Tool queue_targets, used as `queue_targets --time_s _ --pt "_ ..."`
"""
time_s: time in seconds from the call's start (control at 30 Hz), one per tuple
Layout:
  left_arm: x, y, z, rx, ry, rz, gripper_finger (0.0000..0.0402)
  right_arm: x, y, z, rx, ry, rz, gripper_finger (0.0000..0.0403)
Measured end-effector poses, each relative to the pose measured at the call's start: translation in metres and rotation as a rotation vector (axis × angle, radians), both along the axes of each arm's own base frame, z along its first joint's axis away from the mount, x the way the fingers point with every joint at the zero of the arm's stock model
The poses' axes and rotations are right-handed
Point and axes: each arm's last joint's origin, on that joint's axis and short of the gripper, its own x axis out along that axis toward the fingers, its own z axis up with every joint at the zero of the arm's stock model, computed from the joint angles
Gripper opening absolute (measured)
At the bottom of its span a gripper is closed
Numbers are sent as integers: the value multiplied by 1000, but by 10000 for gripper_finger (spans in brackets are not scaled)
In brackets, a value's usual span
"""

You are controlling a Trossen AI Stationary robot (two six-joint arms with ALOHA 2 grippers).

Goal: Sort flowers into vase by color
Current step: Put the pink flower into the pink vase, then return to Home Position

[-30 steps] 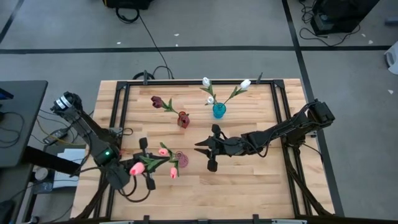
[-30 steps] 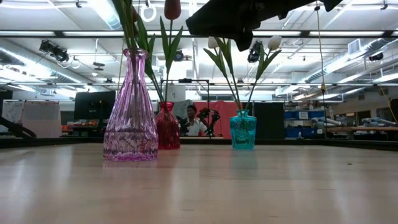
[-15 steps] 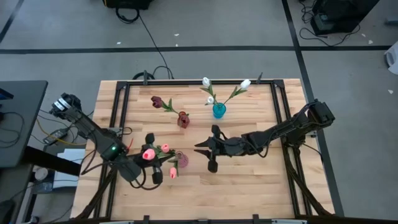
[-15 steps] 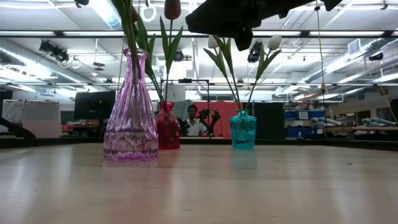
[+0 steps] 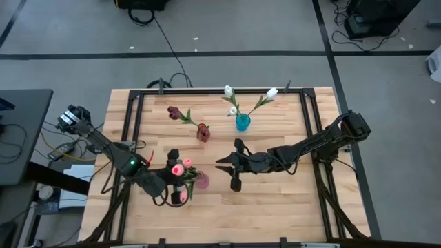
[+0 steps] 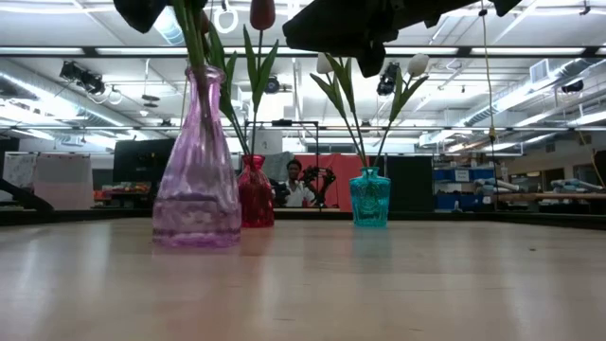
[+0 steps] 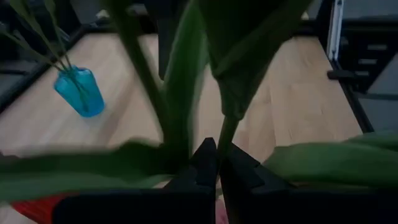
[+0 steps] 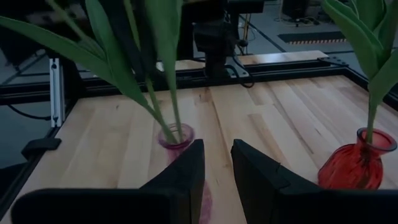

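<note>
A pink glass vase [image 6: 197,161] [image 5: 200,180] [image 8: 176,135] stands near the table's left front with pink tulips in it. My left gripper [image 5: 183,179] [image 7: 217,167] hovers just left of its mouth, shut on a pink tulip [image 5: 176,169]. My right gripper [image 5: 220,164] [image 8: 217,163] hangs right of that vase, open by a narrow gap and empty. The red vase [image 5: 203,132] holds maroon tulips [image 5: 173,111]. The blue vase [image 5: 242,122] holds white tulips [image 5: 272,92]. My left gripper pinches the pink tulip's thin green stem [image 7: 222,138] between its two fingertips [image 7: 204,160], lying across the stem. The stem rises upright past broad leaves [image 7: 186,74], and the head sits above the gripper. Whether the stem's lower end is inside the vase is hidden.
The table's near half [image 6: 379,284] is bare wood. A black frame [image 5: 134,96] runs around the tabletop. Red vase [image 8: 359,165] and blue vase [image 7: 79,92] stand toward the far edge. A person sits in the room beyond the table [image 6: 294,185].
My left gripper has moved toward the table's right with the pink tulip, up to the pink vase, and the tulip has swung more upright. The pink vase has shifted slightly and its flowers have swayed. My right arm has kept still.
</note>
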Motion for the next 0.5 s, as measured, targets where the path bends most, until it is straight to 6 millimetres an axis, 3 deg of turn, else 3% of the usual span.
queue_targets --time_s 0.13,0.37,0.5 --pt "1 1 0 -19 8 -20 26 0 0 0 1 -1 0 94" --pt "1 1 -1 6 34 -67 122 0 0 0 3 -1 -4 94" --pt "-2 2 1 -4 55 -126 152 0 0 0 4 -2 -5 94"
